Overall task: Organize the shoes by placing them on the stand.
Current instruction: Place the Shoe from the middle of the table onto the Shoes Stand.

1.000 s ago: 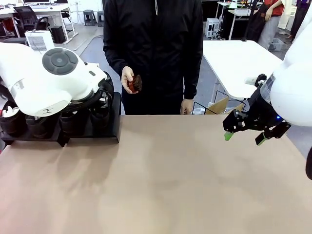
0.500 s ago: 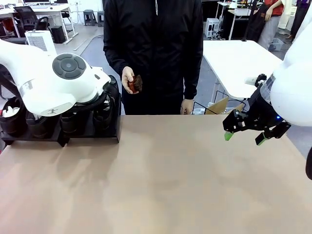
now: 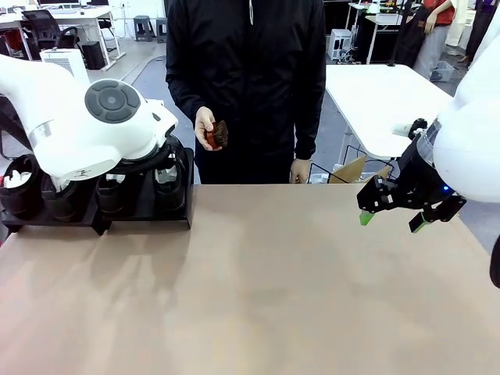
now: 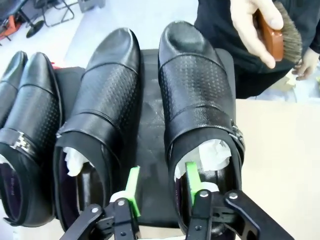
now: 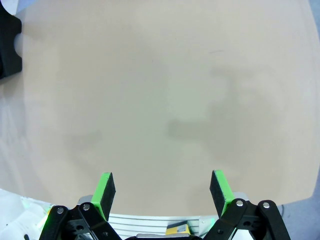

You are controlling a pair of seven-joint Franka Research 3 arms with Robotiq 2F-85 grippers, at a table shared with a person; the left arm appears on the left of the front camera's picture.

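Looking down my left wrist camera, I see the left gripper [image 4: 161, 184] partly open, one green pad inside the heel opening of the rightmost shoe [image 4: 198, 107], the other pad outside its wall; I can't tell whether either pad touches it. Four shoes stand side by side on the stand [image 4: 152, 131], toes pointing toward the person, long axes parallel. White paper stuffs the two nearest. My right gripper [image 3: 393, 219] hangs wide open and empty above the table [image 3: 297, 289].
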